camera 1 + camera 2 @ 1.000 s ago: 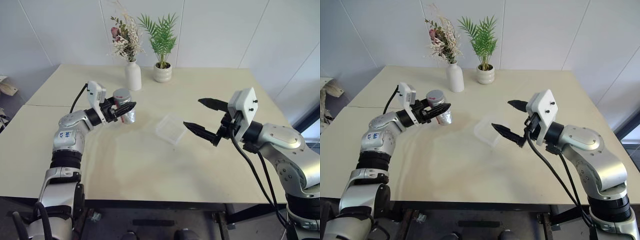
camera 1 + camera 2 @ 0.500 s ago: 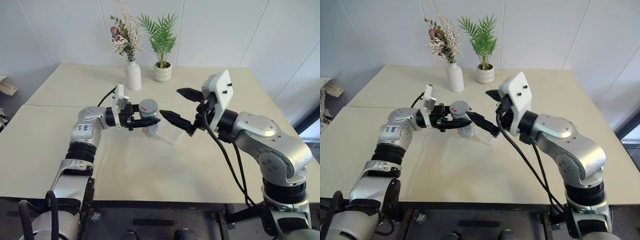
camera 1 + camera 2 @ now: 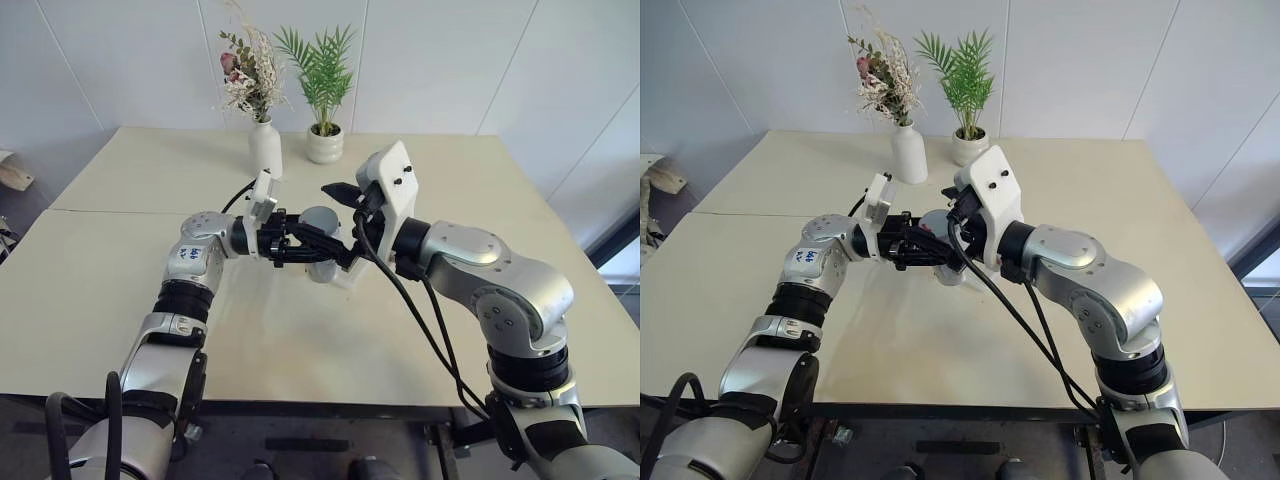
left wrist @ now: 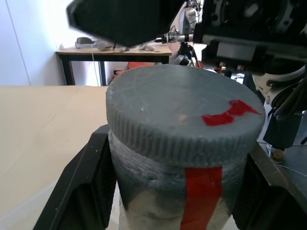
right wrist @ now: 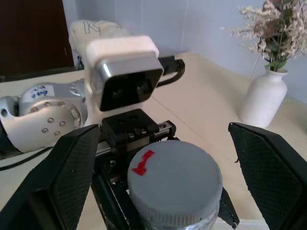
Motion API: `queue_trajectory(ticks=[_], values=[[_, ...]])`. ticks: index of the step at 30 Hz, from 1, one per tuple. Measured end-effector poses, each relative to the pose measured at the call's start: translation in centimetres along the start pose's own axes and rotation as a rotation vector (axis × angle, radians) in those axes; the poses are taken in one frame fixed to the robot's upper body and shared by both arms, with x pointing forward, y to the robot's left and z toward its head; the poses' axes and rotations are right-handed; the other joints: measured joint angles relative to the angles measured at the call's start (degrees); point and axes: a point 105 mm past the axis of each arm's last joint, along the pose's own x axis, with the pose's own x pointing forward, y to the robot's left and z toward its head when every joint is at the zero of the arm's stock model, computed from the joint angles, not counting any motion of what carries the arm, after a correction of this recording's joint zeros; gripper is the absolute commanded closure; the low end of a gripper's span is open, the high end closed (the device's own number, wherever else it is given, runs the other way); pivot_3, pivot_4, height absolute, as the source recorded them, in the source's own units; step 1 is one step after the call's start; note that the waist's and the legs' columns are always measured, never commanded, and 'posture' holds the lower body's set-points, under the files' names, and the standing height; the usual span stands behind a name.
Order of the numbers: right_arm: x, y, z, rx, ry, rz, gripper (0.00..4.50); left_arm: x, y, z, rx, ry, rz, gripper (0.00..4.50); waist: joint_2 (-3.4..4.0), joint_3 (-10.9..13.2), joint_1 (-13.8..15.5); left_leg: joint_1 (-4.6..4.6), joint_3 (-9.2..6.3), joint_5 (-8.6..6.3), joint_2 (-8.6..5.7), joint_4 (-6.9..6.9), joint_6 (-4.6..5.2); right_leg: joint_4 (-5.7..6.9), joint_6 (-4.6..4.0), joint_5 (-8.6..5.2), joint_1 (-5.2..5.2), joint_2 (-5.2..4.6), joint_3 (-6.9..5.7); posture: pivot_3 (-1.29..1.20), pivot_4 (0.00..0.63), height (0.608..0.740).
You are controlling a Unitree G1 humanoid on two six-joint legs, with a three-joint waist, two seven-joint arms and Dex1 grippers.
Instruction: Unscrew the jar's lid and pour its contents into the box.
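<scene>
A white vase [image 3: 265,150] of dried flowers [image 3: 247,72] is seen at twelve o'clock on the beige table [image 3: 300,330]. A white pot [image 3: 325,146] with a green plant [image 3: 319,70] stands just beside it, toward one o'clock.

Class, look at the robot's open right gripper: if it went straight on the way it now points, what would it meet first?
Most likely the lid of the jar, held in the left gripper. The right gripper stands open on either side of that grey cap; depth is hard to judge.
</scene>
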Motion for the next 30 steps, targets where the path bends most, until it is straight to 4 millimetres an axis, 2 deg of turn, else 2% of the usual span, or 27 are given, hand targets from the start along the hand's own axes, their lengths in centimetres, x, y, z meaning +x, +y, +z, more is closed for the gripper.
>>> queue_trajectory(ticks=[9,23,26,30], values=[[0.7,-0.6,-0.9,-0.014,0.028,-0.041,0.0,0.7,0.3,-0.1,-0.028,-0.002,0.02,1.9,0.0,0.0,-0.01,0.0,-0.01,0.0,0.0,-0.01,0.01,0.0,0.0,0.0,-0.01,0.01,0.0,0.0,0.15,0.74],[1.1,-1.0,-0.6,-0.02,0.005,-0.081,0.0,0.9,0.9,0.1,-0.047,0.001,0.046,1.9,0.0,0.0,-0.01,-0.01,0.0,0.0,0.0,-0.02,0.01,-0.01,0.01,-0.01,-0.02,0.01,0.0,0.0,0.15,0.74],[1.2,-0.9,-0.6,-0.014,0.003,-0.078,0.61,1.0,0.9,0.0,-0.048,-0.002,0.044,1.9,0.0,0.0,-0.03,-0.01,0.0,0.0,0.0,-0.02,0.01,-0.02,0.01,-0.01,-0.02,0.01,0.0,0.0,0.15,0.74],[1.1,-1.3,-0.6,-0.01,-0.001,-0.099,1.92,1.1,0.9,0.0,-0.046,-0.001,0.038,1.9,0.0,0.0,0.0,-0.02,0.0,0.0,0.0,-0.02,0.01,-0.02,0.01,-0.01,-0.02,0.0,0.0,0.0,0.15,0.74]])
